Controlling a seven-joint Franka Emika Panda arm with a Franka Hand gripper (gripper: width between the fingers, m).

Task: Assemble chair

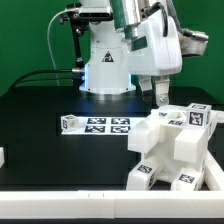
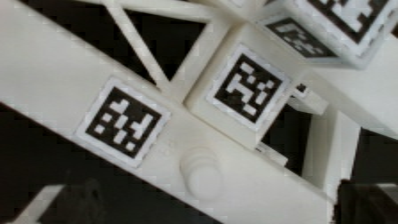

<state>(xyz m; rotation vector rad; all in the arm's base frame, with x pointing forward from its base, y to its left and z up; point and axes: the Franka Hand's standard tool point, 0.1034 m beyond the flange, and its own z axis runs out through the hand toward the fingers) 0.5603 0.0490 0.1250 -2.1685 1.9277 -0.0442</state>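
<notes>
The chair (image 1: 175, 150) stands partly put together at the exterior view's right. It is a stack of white blocky pieces with black-and-white tags on top and on the front. My gripper (image 1: 159, 98) hangs just above its back left corner, fingers pointing down and apart, holding nothing. In the wrist view the chair's white bars and panels (image 2: 178, 120) fill the picture at close range, with several tags facing the camera. My gripper (image 2: 205, 207) is open, and its dark fingertips (image 2: 25, 206) show only at the picture's edges, on either side of a white bar.
The marker board (image 1: 100, 125) lies flat on the black table in front of the arm's base (image 1: 105, 70). A small white piece (image 1: 3, 157) sits at the exterior view's left edge. A green backdrop stands behind.
</notes>
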